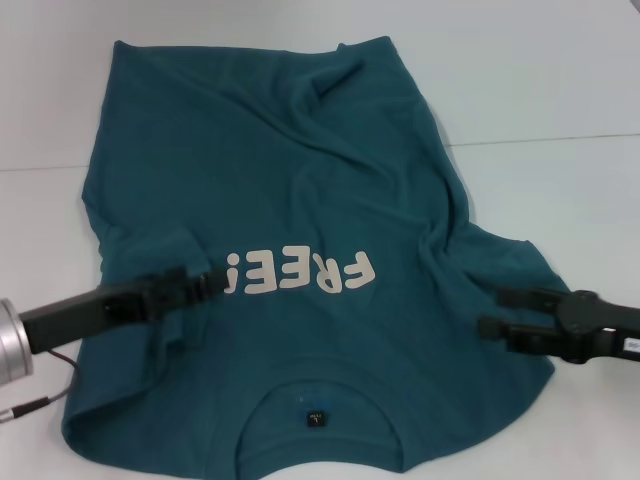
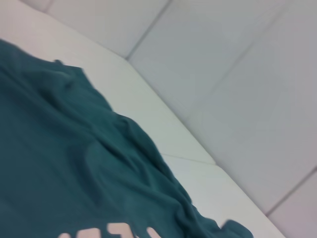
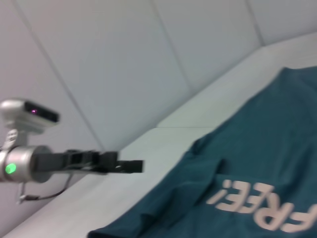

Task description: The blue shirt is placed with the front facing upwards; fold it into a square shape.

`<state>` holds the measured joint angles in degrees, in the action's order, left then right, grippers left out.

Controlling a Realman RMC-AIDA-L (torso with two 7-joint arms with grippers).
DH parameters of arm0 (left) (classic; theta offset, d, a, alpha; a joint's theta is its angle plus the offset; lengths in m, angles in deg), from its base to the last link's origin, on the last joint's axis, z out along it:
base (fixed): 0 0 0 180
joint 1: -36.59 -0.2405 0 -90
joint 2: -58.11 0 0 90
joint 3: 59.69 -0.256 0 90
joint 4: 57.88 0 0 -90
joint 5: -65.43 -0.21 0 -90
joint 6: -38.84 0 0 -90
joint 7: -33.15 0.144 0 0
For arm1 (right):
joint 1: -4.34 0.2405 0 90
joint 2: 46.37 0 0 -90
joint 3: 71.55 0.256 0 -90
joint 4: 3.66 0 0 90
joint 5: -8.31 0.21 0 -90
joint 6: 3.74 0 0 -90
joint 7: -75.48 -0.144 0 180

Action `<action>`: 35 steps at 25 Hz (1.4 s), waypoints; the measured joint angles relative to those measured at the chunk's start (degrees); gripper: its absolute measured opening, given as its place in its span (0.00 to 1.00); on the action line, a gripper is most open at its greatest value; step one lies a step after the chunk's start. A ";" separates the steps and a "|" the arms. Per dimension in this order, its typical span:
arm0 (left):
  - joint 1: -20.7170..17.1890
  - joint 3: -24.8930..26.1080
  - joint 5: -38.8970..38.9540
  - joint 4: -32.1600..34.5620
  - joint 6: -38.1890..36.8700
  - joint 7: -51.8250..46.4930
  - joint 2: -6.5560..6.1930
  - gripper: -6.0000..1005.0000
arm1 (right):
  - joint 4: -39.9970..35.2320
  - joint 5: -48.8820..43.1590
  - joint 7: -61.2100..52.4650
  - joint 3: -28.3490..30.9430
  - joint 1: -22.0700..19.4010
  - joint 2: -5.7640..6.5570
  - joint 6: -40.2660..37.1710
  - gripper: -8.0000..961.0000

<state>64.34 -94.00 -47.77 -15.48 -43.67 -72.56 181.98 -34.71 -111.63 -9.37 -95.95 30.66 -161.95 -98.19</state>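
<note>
Head view. Blue shirt [image 1: 300, 250] spread front-up on the white table [image 1: 560, 80], collar nearest the robot, hem at the far side. "FREE!" lettering [image 1: 300, 273] taken as landmark for all positions below. Cloth rumpled beyond the lettering, with diagonal creases toward the far hem. Left sleeve folded inward just beside the "!" end of the lettering. Collar label [image 1: 316, 417] on the robot's side of the lettering. Left gripper [image 1: 222, 283] reaching in over the folded sleeve, tips level with the "!" end and close against it. Jaws seen edge-on as one dark bar; open or closed cannot be told, nor whether cloth is held. Right gripper [image 1: 490, 312] at the shirt's right edge, past the "F" end of the lettering. Two fingers parted, one above the other, with a clear gap; nothing held.

Left wrist view. Only the shirt's creased cloth [image 2: 59, 163] and table [image 2: 163, 129] shown; tops of the lettering [image 2: 114, 231] at the frame edge. Own fingers not in view.

Right wrist view. Lettering [image 3: 262, 206] in the foreground; folded sleeve just past the "!". Left gripper [image 3: 133, 166] above the table [image 3: 163, 144], over the shirt's left side. Jaw state again not discernible.

Likely faults from here:
- Uneven fold, caused by the creases beyond the lettering.
- Missed pinch or double-layer grab at the left sleeve, caused by its inward fold.
- Whole-shirt drag, caused by one-sided pull.
</note>
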 joint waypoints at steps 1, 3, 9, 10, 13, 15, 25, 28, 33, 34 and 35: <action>0.00 -0.15 0.08 -0.48 -0.34 1.40 0.00 0.92 | -0.16 0.00 -1.16 0.05 -0.18 0.49 0.14 0.90; 0.01 -0.45 0.06 -1.86 -1.32 4.60 -0.01 0.95 | -0.19 -0.01 -3.17 0.20 -0.47 1.34 0.20 0.90; -0.39 -3.12 -0.28 -3.84 -3.77 13.29 0.02 0.95 | -2.08 -0.54 -9.38 0.27 -1.17 3.16 1.13 0.90; -0.44 -3.56 -0.33 -4.16 -4.16 15.00 0.05 0.94 | -2.59 -0.71 -9.76 0.17 -1.25 3.27 1.39 0.90; -0.47 -4.00 -0.52 -5.21 -4.60 19.91 0.06 0.94 | -3.68 -1.24 -11.13 0.09 -1.31 3.69 1.99 0.90; -0.41 -4.11 -0.89 -5.44 -4.61 21.26 0.05 0.94 | -3.87 -1.61 -13.00 0.05 -1.24 4.09 2.32 0.90; 0.14 -5.92 -1.21 -5.53 -4.72 24.18 0.00 0.94 | -6.64 -6.98 -21.78 -0.10 0.23 3.61 12.22 0.90; 0.29 -6.11 -1.16 -5.61 -4.60 24.41 0.02 0.94 | -6.57 -7.15 -23.49 -0.12 1.13 3.03 15.49 0.90; 1.21 -6.29 -0.84 -6.43 -4.19 24.36 0.06 0.95 | -6.73 -6.95 -24.95 -0.01 2.66 2.04 21.74 0.90; 1.23 -6.27 -0.78 -6.44 -4.18 24.27 0.06 0.95 | -6.56 -7.02 -24.95 -0.07 3.02 1.97 22.51 0.90; 1.30 -6.26 -0.72 -6.46 -4.16 24.04 0.06 0.95 | -6.37 -7.25 -24.94 -0.30 3.47 1.86 23.30 0.90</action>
<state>65.64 -100.26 -48.49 -21.93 -47.84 -48.52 182.04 -41.08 -118.87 -34.31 -96.25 34.12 -160.09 -74.90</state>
